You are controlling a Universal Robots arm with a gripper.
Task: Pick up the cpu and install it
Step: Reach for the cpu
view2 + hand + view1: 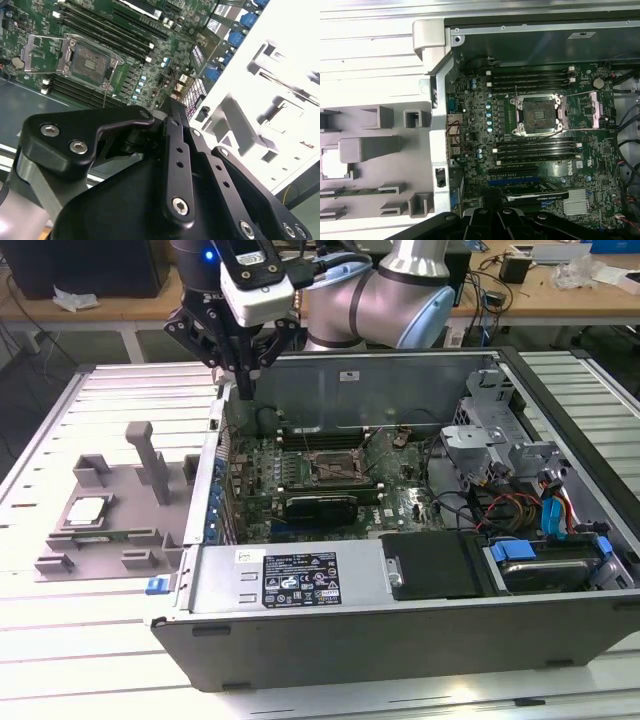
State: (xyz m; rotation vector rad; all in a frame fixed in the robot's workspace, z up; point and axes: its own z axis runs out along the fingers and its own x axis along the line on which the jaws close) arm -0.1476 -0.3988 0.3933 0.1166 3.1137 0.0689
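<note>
A workshop bench of pale ribbed metal slats [90,640] carries the job, with cluttered wooden desks and cables along the far side. An open computer case [400,630] lies on its side in the middle. Its motherboard faces up, and the processor socket [335,468] sits near the board's centre. In the first wrist view the socket looks uncovered and vacant, its retaining frame swung aside.

Towards the exterior view's left, just beside the case, lies a grey plastic fixture [112,538]. The cpu [87,510] rests flat in a recess of the fixture, silvery top up, untouched.

The gripper [243,380] hangs over the far left corner of the case, above the rim, pointing straight down. Its jaws appear drawn together at the tips with nothing between them. It is well apart from the chip and clear of the board.

So, as I judge it, the work stands at the approach to the pick, with nothing lifted or installed. Taking the chip would call for the jaws to part, to centre squarely over the recess, and to close gently on its edges, since the part is thin and sits low among the fixture walls.
</note>
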